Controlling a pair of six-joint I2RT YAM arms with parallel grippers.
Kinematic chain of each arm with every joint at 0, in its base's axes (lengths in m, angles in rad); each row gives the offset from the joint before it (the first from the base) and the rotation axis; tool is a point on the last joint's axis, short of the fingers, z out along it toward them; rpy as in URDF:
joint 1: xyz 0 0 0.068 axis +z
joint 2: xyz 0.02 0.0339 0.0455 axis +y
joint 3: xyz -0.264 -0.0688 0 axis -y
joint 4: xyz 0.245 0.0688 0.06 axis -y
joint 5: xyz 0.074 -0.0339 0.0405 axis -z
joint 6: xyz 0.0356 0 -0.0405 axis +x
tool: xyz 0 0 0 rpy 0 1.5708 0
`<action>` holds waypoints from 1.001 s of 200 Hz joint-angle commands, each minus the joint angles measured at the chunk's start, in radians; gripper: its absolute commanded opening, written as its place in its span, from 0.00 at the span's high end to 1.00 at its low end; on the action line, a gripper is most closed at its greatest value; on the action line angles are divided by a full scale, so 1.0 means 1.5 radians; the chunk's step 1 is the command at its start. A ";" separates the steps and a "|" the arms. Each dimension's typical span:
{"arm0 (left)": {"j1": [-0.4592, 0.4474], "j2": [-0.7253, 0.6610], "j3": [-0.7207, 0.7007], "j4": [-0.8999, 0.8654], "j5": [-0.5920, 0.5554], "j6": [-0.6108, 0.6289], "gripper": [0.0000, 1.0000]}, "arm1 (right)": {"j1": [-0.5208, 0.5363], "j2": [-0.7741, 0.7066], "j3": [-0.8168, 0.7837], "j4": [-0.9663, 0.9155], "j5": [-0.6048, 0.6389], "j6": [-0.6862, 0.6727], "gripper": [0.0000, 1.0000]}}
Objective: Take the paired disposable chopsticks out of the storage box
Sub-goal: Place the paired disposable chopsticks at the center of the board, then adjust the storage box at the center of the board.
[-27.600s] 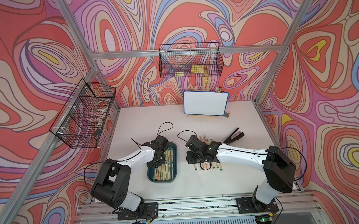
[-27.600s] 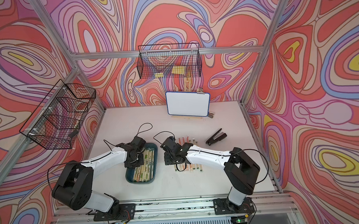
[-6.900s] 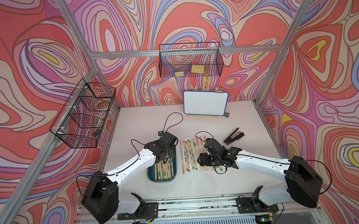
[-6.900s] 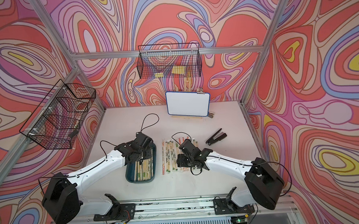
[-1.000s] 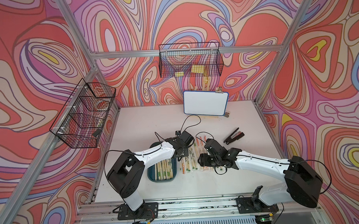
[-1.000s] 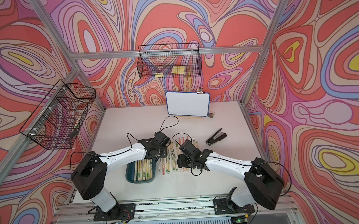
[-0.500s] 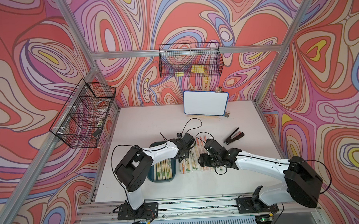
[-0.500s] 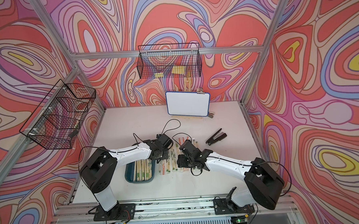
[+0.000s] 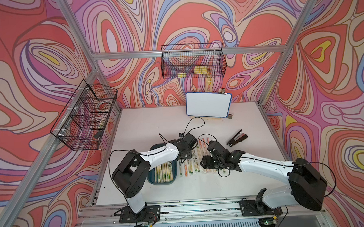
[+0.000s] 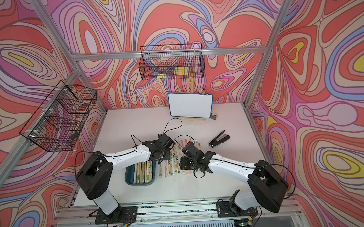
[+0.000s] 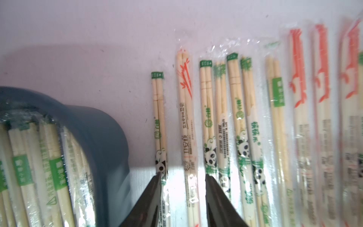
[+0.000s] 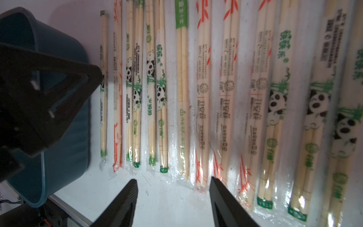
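In both top views the storage box (image 9: 151,179) (image 10: 128,176) sits at about 8 o'clock from the middle of the table (image 9: 152,128). Many paired disposable chopsticks (image 9: 163,171) lie in it lengthwise, so the task is, by my reckoning, only partly done.

Just beside the box, toward 3 o'clock, a row (image 9: 189,167) of sleeved pairs lies flat on the table, side by side. The left gripper (image 11: 182,175) hovers low over the box-side end of that row with its fingers spread. A panda-printed pair (image 11: 159,127) lies at one fingertip, and an orange-printed pair (image 11: 186,118) lies loose in the gap, pinched by neither finger. The wrist view is blurred there, so I cannot tell whether that fingertip touches the panda sleeve.

The step in hand looks like laying a pair down next to the box. To do it well:
- Spread the fingers wide.
- Rise straight up, so the slick sleeve does not cling and drag its neighbours askew.
- Swing to 9 o'clock over the box and pinch a single pair across its width near mid-length.

Further toward 3 o'clock the right gripper (image 12: 172,179) hangs over the ends of the row, fingers apart and empty; it should hold off. A black clip-like tool (image 9: 237,138) lies at 2 o'clock, well apart.
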 commanded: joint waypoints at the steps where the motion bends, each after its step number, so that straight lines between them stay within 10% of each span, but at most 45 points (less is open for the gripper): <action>1: 0.000 -0.042 0.017 -0.031 -0.014 0.012 0.52 | 0.000 0.000 0.014 -0.007 0.000 0.000 0.36; 200: 0.174 -0.240 -0.214 -0.103 -0.035 0.015 0.60 | 0.119 0.233 0.219 0.053 -0.046 0.010 0.37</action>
